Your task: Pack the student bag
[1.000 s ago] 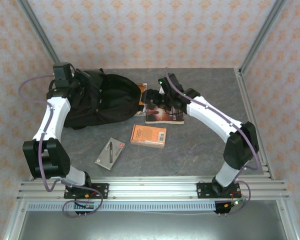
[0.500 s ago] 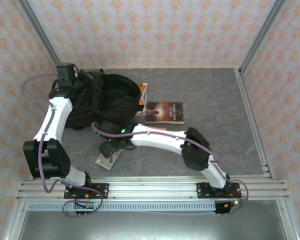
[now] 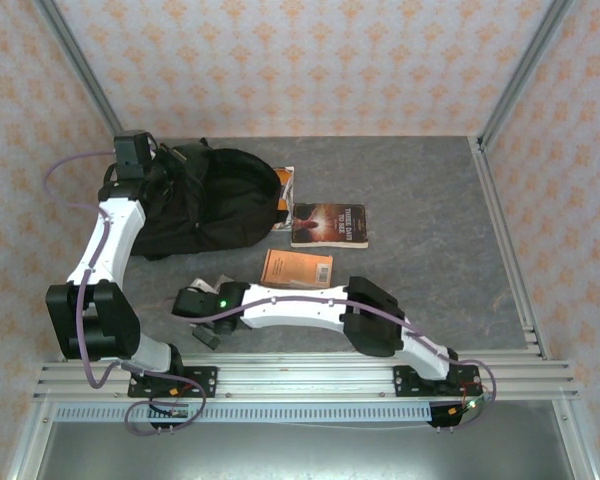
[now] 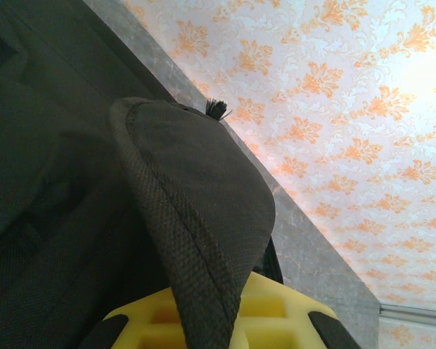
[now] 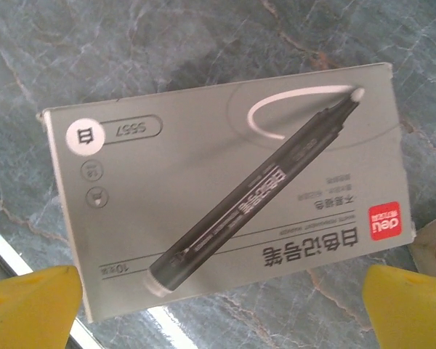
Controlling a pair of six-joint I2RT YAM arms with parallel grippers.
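Observation:
The student bag [image 3: 215, 200], a large black backpack, lies at the back left of the table. My left gripper [image 3: 145, 180] is at its left edge. In the left wrist view the yellow fingers [image 4: 291, 313] are shut on a black fabric flap of the bag [image 4: 196, 211]. My right gripper [image 3: 195, 305] reaches low across the front of the table to the left. It hovers open over a grey marker-pen box [image 5: 225, 189] that lies flat on the table. The yellow fingertips [image 5: 33, 305] stand wide apart, one past each end of the box, and nothing is between them.
An orange book [image 3: 296, 270] lies mid-table just behind the right forearm. A dark book [image 3: 328, 225] lies further back. Another book [image 3: 285, 188] pokes out at the bag's right side. The metal rail [image 3: 300, 375] runs along the near edge.
The right arm has swung from the dark book at the back down to the front left, over the marker box, and its jaws have opened a little wider. The left arm keeps its hold.

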